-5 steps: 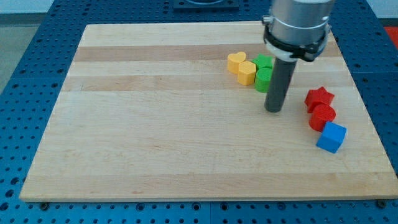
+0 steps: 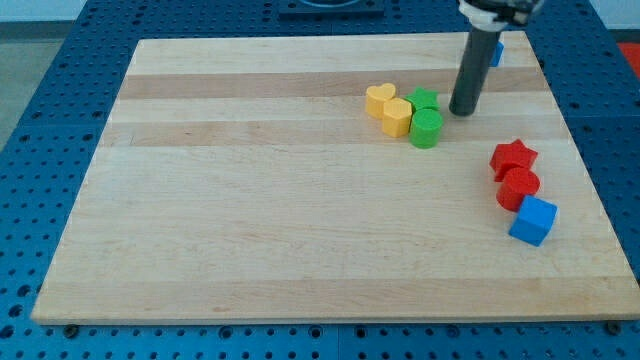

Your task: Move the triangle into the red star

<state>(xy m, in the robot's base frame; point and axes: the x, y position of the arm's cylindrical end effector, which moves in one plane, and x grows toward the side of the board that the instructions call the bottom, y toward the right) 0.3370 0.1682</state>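
Red star (image 2: 513, 157) unlabelled, well apart from my tip (image 2: 462, 112).

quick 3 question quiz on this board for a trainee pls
1. True or false: my tip touches the red star.
2. Which block lies nearest the view's bottom? A) blue cube B) green star C) yellow heart
3. Fill in: the small blue block behind the rod sits near the board's top ____ corner in the view.

Key: 1 false, the tip stands apart, just to the view's right of the green star. 2 A. 3 right.
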